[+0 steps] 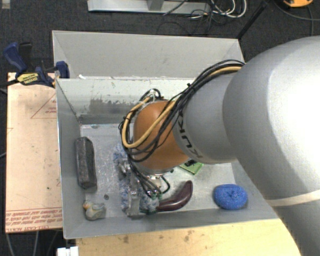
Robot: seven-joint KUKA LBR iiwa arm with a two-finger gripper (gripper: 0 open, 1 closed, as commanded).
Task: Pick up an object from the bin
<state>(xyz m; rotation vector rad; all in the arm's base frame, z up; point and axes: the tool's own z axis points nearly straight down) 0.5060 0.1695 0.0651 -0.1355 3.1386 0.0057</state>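
My gripper (134, 192) reaches down near the bin's front wall, left of centre, beneath the orange wrist cover. A crumpled blue-and-white thing (119, 159) lies right under and around it, partly hidden by it. A dark purple eggplant-shaped toy (177, 197) lies just to the gripper's right, its green end touching or very close to the gripper. I cannot tell whether anything sits inside the gripper.
A long dark grey block (85, 162) lies along the left side. A small grey-tan lump (94, 210) sits in the front left corner. A blue scrubby ball (230, 196) rests front right, and a green piece (192, 167) peeks from under the arm.
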